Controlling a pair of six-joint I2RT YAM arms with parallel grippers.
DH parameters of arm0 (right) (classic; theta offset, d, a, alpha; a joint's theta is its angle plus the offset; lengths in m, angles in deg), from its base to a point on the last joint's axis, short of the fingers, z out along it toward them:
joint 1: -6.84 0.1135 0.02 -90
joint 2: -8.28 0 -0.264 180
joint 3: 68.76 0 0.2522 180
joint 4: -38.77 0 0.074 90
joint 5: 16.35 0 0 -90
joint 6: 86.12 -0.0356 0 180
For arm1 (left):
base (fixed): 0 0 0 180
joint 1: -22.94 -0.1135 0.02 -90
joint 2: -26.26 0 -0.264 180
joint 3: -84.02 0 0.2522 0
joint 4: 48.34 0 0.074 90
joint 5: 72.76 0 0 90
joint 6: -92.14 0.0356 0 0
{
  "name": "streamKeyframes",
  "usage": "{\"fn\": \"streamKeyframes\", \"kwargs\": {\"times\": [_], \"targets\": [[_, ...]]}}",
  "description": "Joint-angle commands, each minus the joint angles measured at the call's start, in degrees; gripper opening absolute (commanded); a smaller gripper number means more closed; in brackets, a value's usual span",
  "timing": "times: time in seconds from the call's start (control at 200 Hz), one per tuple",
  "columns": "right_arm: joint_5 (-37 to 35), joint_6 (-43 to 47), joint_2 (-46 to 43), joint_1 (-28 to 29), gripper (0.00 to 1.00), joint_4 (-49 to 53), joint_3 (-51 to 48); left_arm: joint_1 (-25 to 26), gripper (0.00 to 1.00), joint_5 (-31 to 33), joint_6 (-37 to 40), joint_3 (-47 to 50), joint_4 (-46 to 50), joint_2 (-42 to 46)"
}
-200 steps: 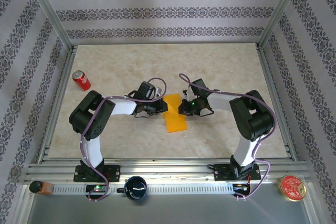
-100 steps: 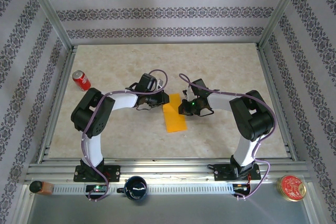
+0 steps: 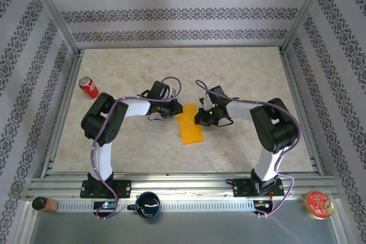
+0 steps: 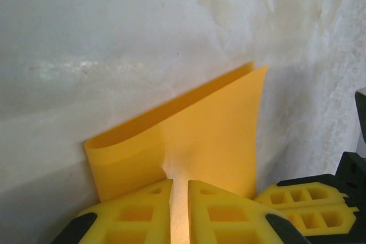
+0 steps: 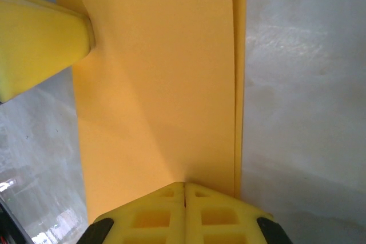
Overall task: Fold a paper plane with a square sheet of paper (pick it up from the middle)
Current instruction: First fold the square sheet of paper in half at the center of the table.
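Note:
The square sheet of paper (image 3: pixel 192 125) lies folded in half as an orange-yellow strip at the table's middle. In the left wrist view its folded edge (image 4: pixel 123 152) bulges as an open loop and the top layer (image 4: pixel 217 130) rises. My left gripper (image 3: pixel 175 110) (image 4: pixel 179 182) is at the strip's far left edge, jaws closed to a narrow slit with the paper showing through it. My right gripper (image 3: pixel 199 117) (image 5: pixel 184 184) is shut, tips pressed onto the paper (image 5: pixel 160 84) near its right edge. No paper plane shape shows.
A red soda can (image 3: pixel 88 87) lies at the far left of the table. Off the table's near edge are a black mug (image 3: pixel 147 204), a red round tin (image 3: pixel 318 204) and a small bottle (image 3: pixel 43 204). Metal frame rails (image 3: pixel 63 112) border the table.
My left gripper has shifted slightly back and left along the paper's left edge, and that edge has lifted a little. The right arm has not moved.

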Motion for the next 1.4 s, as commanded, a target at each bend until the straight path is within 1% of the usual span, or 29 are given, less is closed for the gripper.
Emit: {"fn": "streamKeyframes", "kwargs": {"times": [0.0, 0.08, 0.225, 0.41, 0.53, 1.014, 1.244, 1.394], "targets": [[-6.9, 1.7, 3.9, -0.8, 0.0, 8.2, -2.8, -1.1, 0.16, -2.4, -0.1, -2.7, 3.2, -0.4], [-7.0, 1.5, 3.7, -0.8, 0.0, 8.0, -3.0, -1.1, 0.17, -3.1, -0.7, -2.7, 1.9, -0.3], [-6.9, 1.6, 3.7, -0.9, 0.0, 8.1, -2.8, -1.1, 0.17, -3.3, 0.6, -4.5, 3.1, -1.7], [-6.9, 1.7, 3.7, -0.9, 0.0, 8.3, -3.4, -1.7, 0.17, -0.9, 0.4, -5.5, 4.5, -4.0], [-7.1, 1.7, 3.7, -0.9, 0.0, 8.2, -3.8, -2.5, 0.17, 0.2, -0.2, -4.6, 3.2, -4.8], [-7.4, 1.8, 3.9, -0.9, 0.0, 8.1, -4.0, -5.6, 0.18, 1.2, -2.8, -4.1, -0.3, -5.6], [-7.3, 1.7, 3.4, -1.0, 0.0, 7.9, -4.2, -6.1, 0.18, 3.3, -3.3, -4.4, 0.5, -4.2], [-7.4, 1.6, 3.3, -1.0, 0.0, 7.8, -4.2, -5.8, 0.18, 2.5, -3.2, -5.0, 1.5, 0.4]]}}
